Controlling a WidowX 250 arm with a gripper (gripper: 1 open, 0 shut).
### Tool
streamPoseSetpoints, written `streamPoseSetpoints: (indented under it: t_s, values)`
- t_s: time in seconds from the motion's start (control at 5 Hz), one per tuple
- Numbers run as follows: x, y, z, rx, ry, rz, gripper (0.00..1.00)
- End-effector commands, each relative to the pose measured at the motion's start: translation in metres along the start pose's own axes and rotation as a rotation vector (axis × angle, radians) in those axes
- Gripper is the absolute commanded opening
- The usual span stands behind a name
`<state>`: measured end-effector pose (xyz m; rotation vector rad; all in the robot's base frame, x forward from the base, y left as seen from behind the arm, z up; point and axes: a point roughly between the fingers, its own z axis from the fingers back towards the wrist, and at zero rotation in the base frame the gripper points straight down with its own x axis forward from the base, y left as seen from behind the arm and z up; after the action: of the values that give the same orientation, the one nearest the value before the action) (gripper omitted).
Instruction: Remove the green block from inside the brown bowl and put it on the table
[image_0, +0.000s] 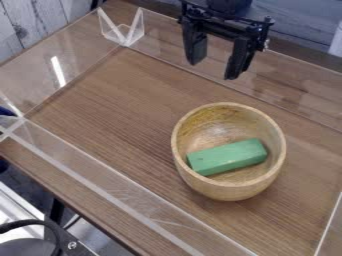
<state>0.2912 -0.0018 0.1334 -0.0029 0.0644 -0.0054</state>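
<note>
The brown bowl (230, 178) is a round, light tan wooden bowl standing on the table (114, 110) toward the front right. Inside it the green block (229, 157) lies flat on the bottom, its long side running left to right. My gripper (218, 58) hangs in the air behind and above the bowl, pointing down. Its two dark fingers stand apart, open, with nothing between them. It touches neither the bowl nor the block.
Clear acrylic walls (80, 165) edge the wood-grain tabletop on the front, left and back. A folded clear acrylic piece (123, 28) stands at the back left corner.
</note>
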Motion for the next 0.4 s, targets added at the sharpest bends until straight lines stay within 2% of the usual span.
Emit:
streamPoseSetpoints:
  t_s: [0.0, 0.2]
  values:
    - [-0.005, -0.007, -0.01, 0.0, 0.018, -0.029, 1.0]
    - [-0.016, -0.018, -0.026, -0.001, 0.036, -0.094, 1.0]
